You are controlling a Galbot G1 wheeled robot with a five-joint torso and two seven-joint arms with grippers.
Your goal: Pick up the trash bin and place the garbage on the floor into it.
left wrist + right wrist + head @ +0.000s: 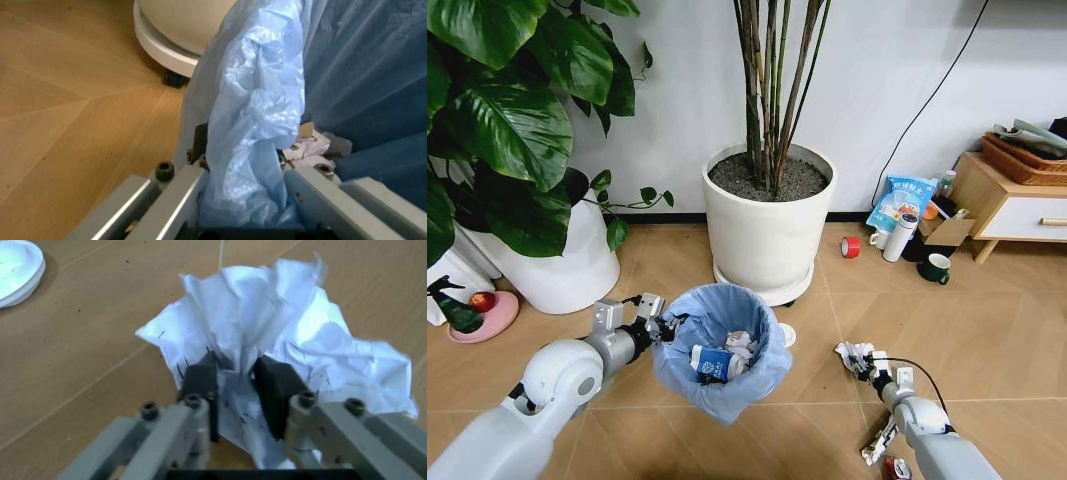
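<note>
One crumpled paper wad [267,340] sits pinched in the right gripper [859,358], level with the trash bin [719,352] and well off its rim. Its mouth lies toward the left gripper [659,322], which is clamped on the bin's bagged rim.

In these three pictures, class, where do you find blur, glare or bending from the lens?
Head view: wide-lens bending, with the wall and floor seams curving near the edges. Left wrist view: the trash bin liner is soft, its folds shining pale. Right wrist view: the paper wad is bright and blurred at its far edge.
</note>
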